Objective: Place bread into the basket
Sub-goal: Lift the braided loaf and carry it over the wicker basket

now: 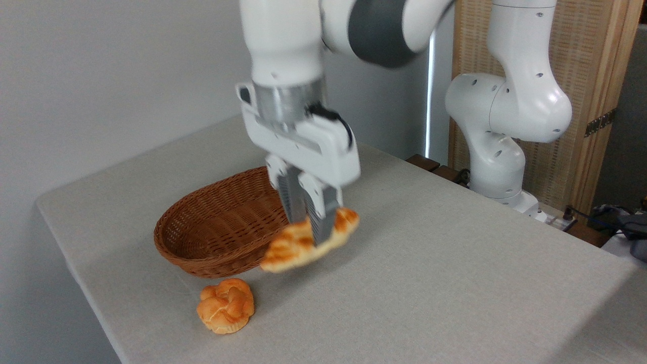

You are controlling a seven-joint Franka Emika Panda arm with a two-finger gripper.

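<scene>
Bread: the long braided loaf is up in the air, off the table, and it looks a bit blurry
Gripper: the gripper points down and its two jaws pinch the bread around its middle, one on each side
Tilt: the bread hangs about level, with its right tip farther back and its left tip nearer the front
Basket: the brown woven basket sits on the table, with nothing in it that can be seen
Where the bread is: just at the right end of the basket, near its rim, with the left tip in front of the basket wall
Bun: a small round orange bun lies on the table in front of the basket, near it but not touching
Table: the table has a pale grey cloth
Arm: the white arm rises from its base at the back right
</scene>
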